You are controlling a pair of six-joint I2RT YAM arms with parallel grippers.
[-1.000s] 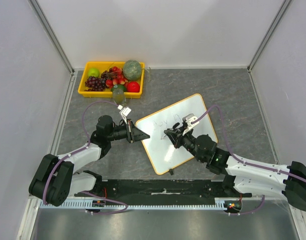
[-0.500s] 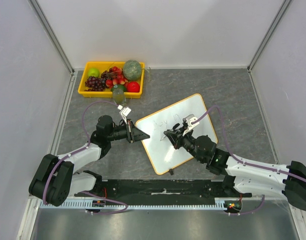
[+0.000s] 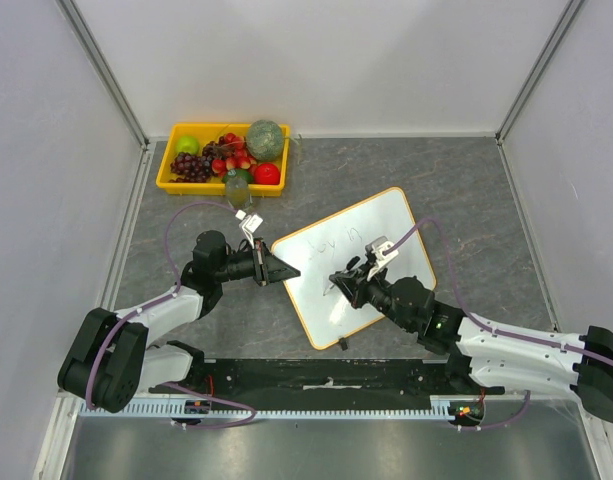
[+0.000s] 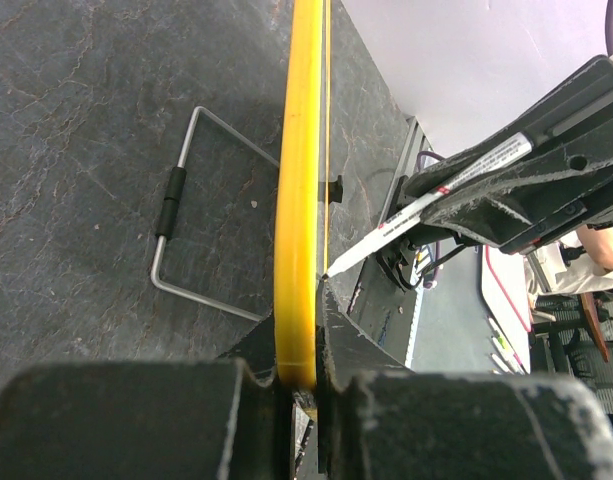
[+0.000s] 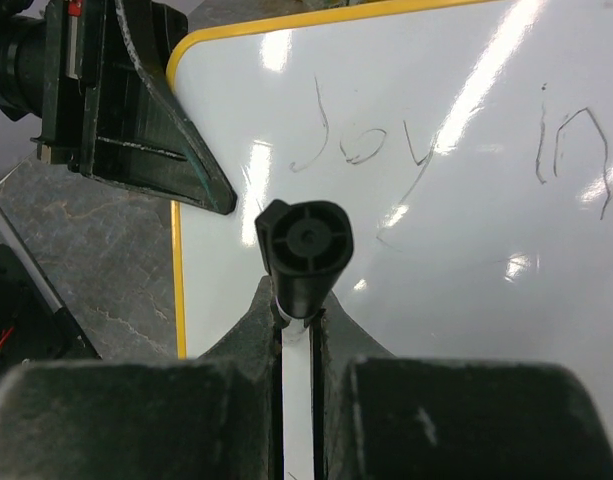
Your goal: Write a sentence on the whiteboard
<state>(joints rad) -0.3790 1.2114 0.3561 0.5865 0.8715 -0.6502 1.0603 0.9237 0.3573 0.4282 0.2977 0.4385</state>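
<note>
A yellow fruit tray (image 3: pixel 191 187), heaped with dark grapes and other fruit, sits at the far left of the grey worktop (image 3: pixel 466 180), well apart from the writing. Right of it and nearer the arms, the left gripper (image 3: pixel 286 272) reaches in from the left, its jaws pinching the orange-yellow frame of the whiteboard (image 3: pixel 386 225) at the left edge. The left wrist view shows that frame clamped edge-on between them, with a bent wire stand (image 4: pixel 176 215) against the stone-grey surface to one side. The whiteboard lies askew at mid-worktop, with a small black clip (image 3: pixel 343 343) on its near edge. Across its upper part the sentence (image 5: pixel 366 140) reads "Joy in" in thin dark strokes. Over the board's lower half the right gripper (image 3: pixel 346 283) comes in from the right, jaws pressed on a marker (image 5: pixel 306 245) whose tip is down at the white surface below the writing. The arm behind it covers part of the board's near right side.
</note>
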